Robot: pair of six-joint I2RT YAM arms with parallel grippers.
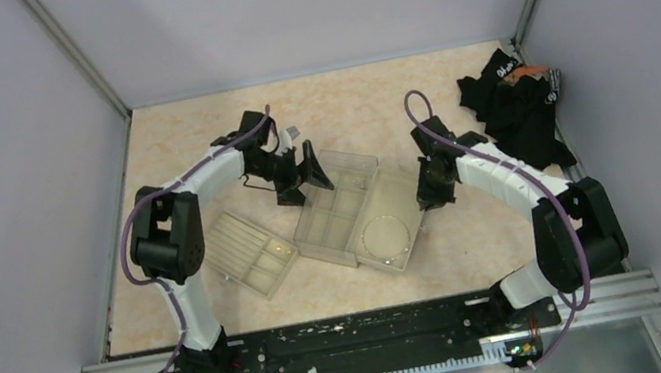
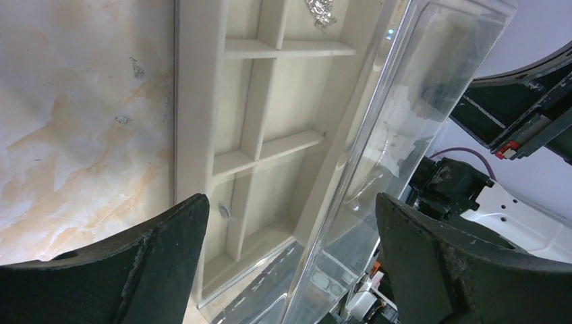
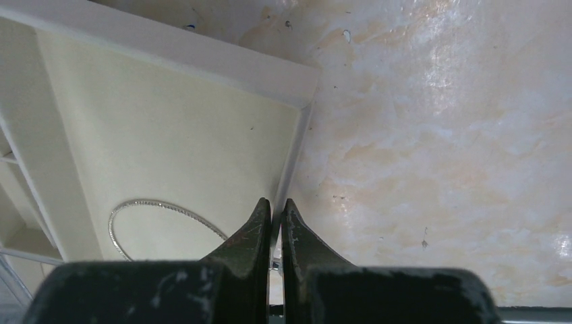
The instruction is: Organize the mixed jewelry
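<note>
A thin silvery loop (image 1: 364, 239) lies flat in the big right compartment of the middle beige tray (image 1: 340, 236); it also shows in the right wrist view (image 3: 162, 202). My right gripper (image 1: 426, 209) (image 3: 276, 206) is shut on that tray's right rim (image 3: 297, 145), beside the loop. My left gripper (image 1: 303, 179) (image 2: 290, 202) is wide open and empty above the tray's far left end. Below it, a crumpled silvery piece (image 2: 321, 11) lies in one small compartment and a tiny round piece (image 2: 224, 211) in another.
The tray is slid partly out of its clear outer case. A second beige compartmented tray (image 1: 251, 250) lies at the left. A black cloth heap (image 1: 516, 110) sits at the back right. Grey walls enclose the marbled table (image 1: 197, 138).
</note>
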